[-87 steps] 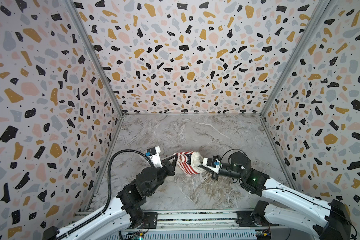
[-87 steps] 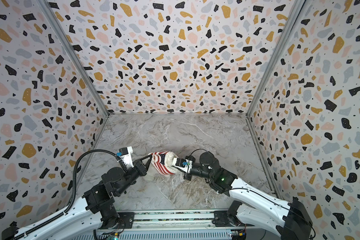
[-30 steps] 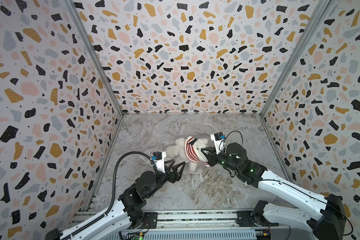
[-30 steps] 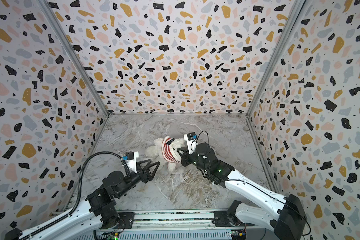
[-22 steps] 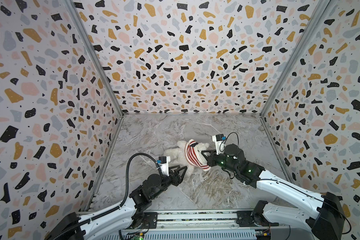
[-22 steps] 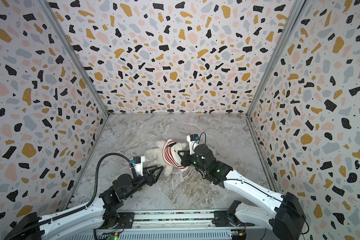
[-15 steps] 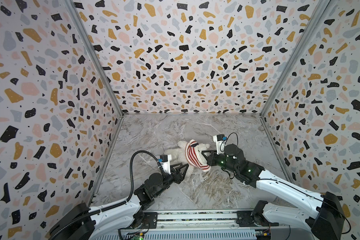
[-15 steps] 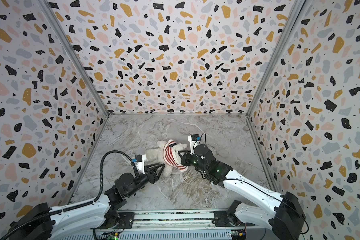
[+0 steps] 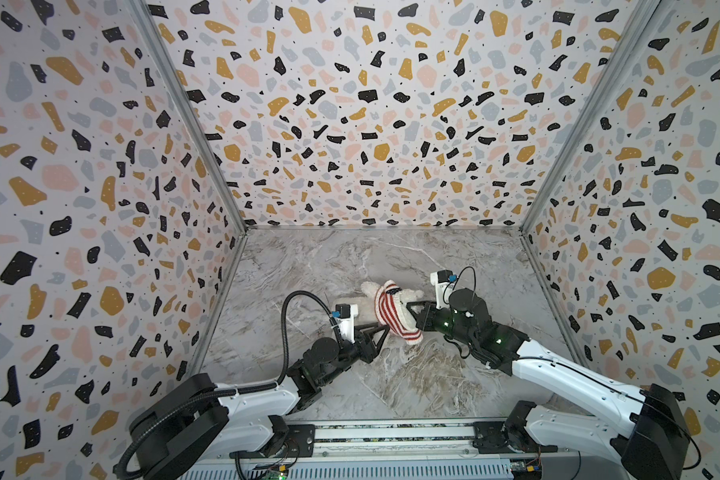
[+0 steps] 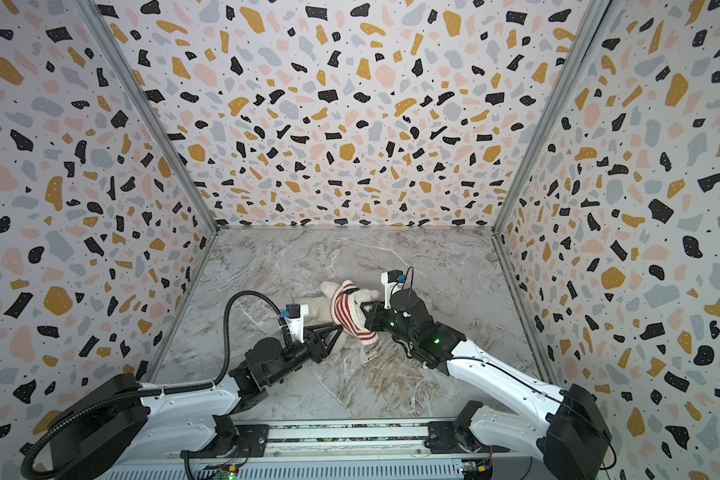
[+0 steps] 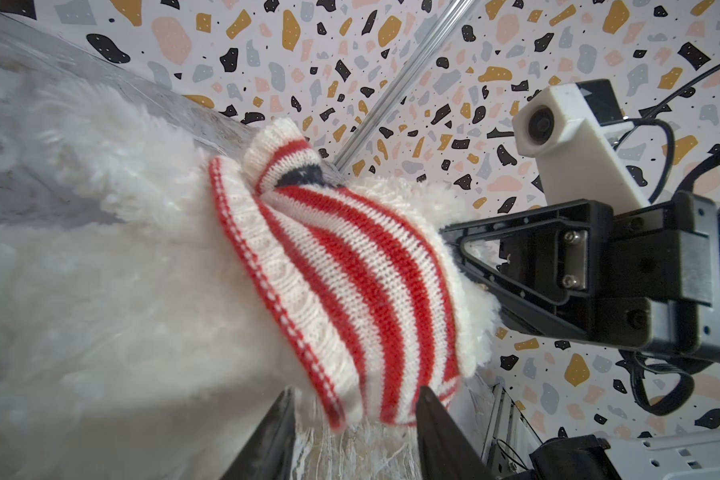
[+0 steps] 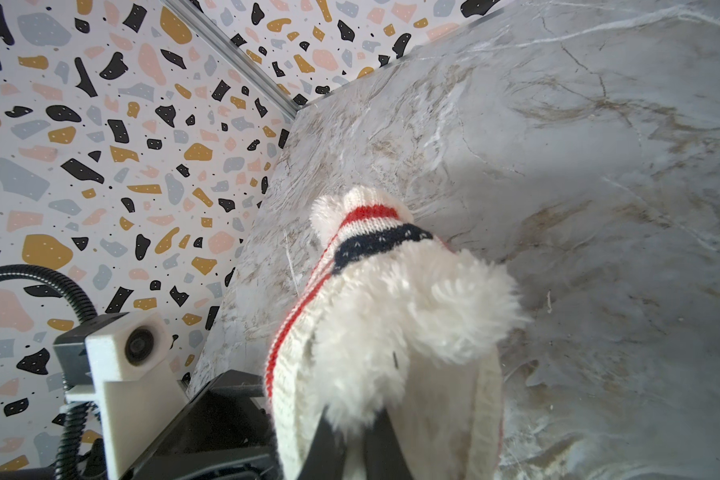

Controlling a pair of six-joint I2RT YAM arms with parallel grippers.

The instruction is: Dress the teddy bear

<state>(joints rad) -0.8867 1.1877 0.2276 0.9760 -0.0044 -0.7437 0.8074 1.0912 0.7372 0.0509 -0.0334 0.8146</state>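
Lying left-right | teddy bear [image 9: 348, 305] | head end in right claw [image 9: 410, 308] (pinched)

— What do the arms look like?
— The left arm [image 9: 250, 401] and right arm [image 9: 566, 374] both have white shells and black joints. A ribbed black cable [image 9: 285, 328] runs along the left.
— And the ends?
— Black triangular fingers [image 11: 516, 218], silver screws [image 11: 571, 237], a white camera housing [image 11: 574, 137] and small green lights [image 9: 497, 341].
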